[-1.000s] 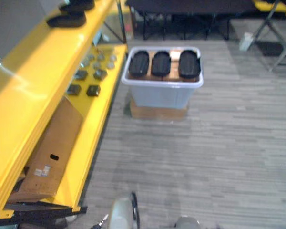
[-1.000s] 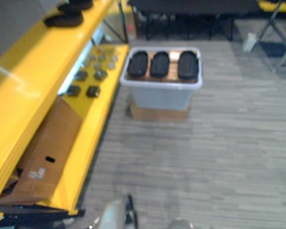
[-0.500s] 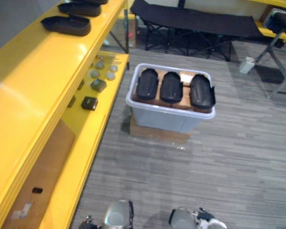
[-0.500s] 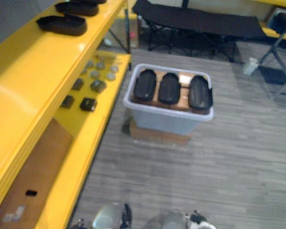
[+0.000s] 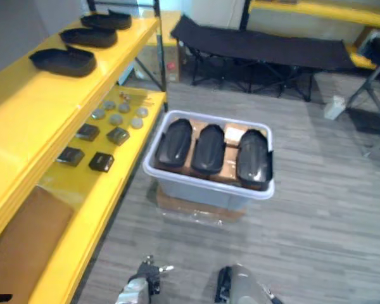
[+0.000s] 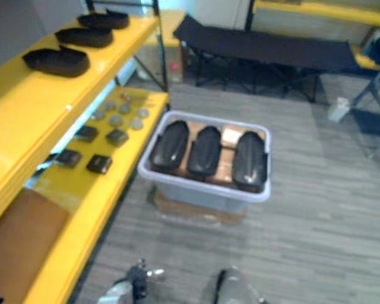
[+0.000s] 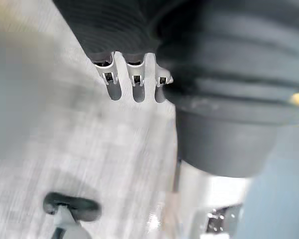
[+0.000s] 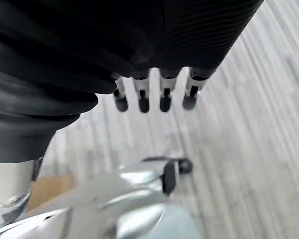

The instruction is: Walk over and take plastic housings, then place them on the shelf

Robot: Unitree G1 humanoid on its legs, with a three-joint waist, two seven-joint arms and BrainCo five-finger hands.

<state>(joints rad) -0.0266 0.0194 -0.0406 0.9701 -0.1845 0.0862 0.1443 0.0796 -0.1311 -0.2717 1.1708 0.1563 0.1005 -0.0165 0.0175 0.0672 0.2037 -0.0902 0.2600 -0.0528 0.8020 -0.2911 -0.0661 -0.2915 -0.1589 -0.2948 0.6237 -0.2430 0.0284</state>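
1. left robot hand [image 7: 134, 84]: fingers slack and near straight, nothing held, grey floor [image 7: 65, 149] beyond them.
2. right robot hand [image 8: 154, 94]: likewise loose-fingered and empty, hanging over the same floor.
3. ahead on the floor, well apart from both: pale tub [image 5: 202, 190] on a cardboard slab [image 5: 190, 206], just beside the yellow shelf [image 5: 25, 120].
4. inside the tub: three black plastic housings [image 5: 209, 149] side by side, spanning it from left wall to right wall, with a pale card [image 5: 233, 134] at the far rim between the middle and right ones.
5. on the shelf's top board, in a row toward its far end: three shelved housings [image 5: 62, 61] of the same black kind. on the lower board [image 5: 107, 190]: small dark blocks [image 5: 101, 162] and round discs [image 5: 117, 118], no part of the job.
6. judged progress: walk-over phase, tub not yet within reach, no grasp begun. three in the tub left to lift, carry and set down. those on the top board probably placed already.
7. from the wrist views: finger posture and emptiness of each hand. from the eye views: tub, its load, and bare room on the near stretch of the top board.
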